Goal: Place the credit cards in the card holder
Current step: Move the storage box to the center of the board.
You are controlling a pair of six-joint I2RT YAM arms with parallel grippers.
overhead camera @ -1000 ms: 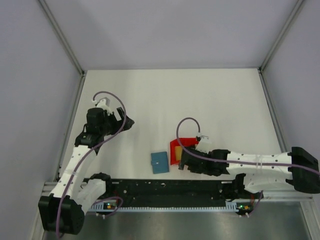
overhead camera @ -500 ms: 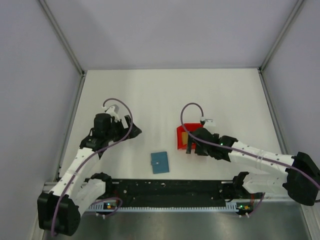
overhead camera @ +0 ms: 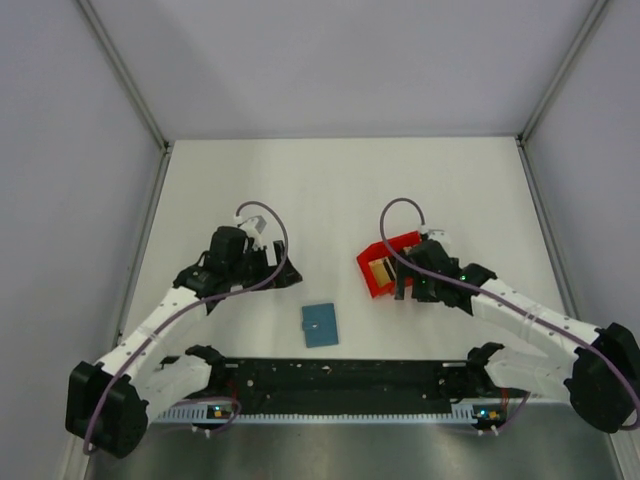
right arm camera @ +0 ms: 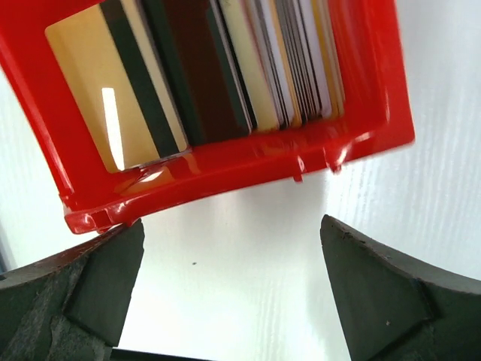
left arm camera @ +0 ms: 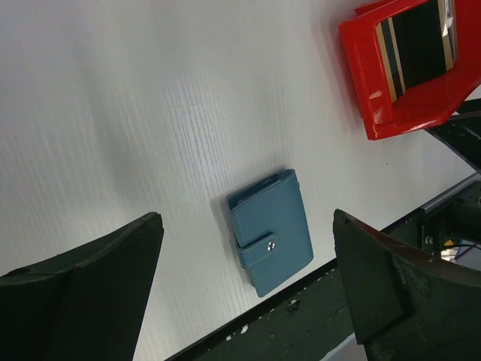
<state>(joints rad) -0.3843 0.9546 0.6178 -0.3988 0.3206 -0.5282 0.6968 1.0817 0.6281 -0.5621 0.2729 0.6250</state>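
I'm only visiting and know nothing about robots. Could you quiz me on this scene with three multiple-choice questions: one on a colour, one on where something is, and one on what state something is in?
1. What colour is the card holder?
A. red
B. teal-blue
C. yellow

2. Where are the credit cards?
A. inside the card holder
B. scattered on the floor
C. standing in the red bin

3. What state is the card holder in?
A. shut, with the flap over its front
B. spread open
C. torn in two

Answers:
1. B: the left wrist view shows it as teal-blue.
2. C: the cards stand on edge, side by side, inside the bin.
3. A: it lies folded on the table, with the snap flap down.
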